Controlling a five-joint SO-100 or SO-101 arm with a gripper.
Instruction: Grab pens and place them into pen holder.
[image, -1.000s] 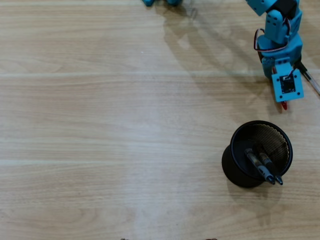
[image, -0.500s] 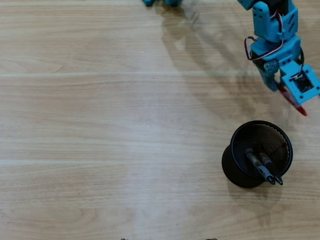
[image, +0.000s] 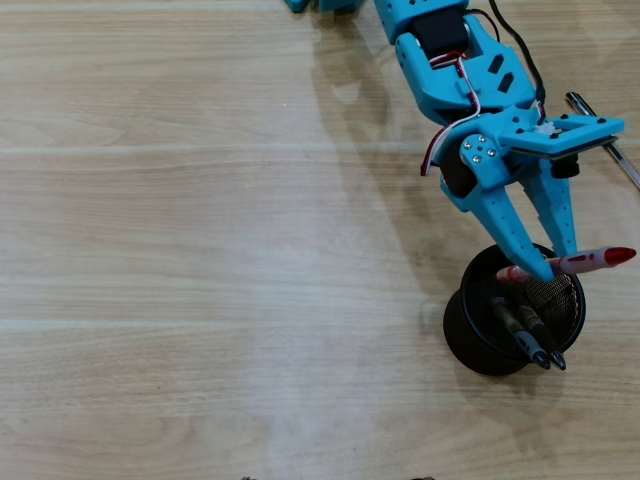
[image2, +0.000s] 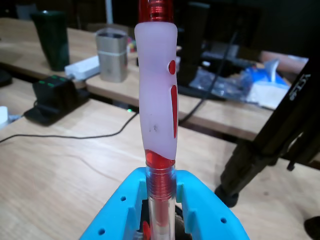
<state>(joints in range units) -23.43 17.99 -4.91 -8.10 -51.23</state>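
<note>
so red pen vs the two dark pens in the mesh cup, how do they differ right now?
Colour: the red pen is translucent red with a frosted grip; the two dark pens are grey-black.
Place: the red pen is clamped in the hand, crossing above the rim of the pen holder; the dark pens rest inside it.
Pose: the red pen is held roughly upright, while the dark pens lean against the cup wall.
Shared: all are slim ballpoints.

4 pens (image: 573, 263): 1 red, 3 dark; 1 holder (image: 470, 340).

Lab or workshop: long wooden benches (image2: 60, 165), cables (image2: 75, 135), power strip (image2: 82, 66), tripod (image2: 272, 145).
</note>
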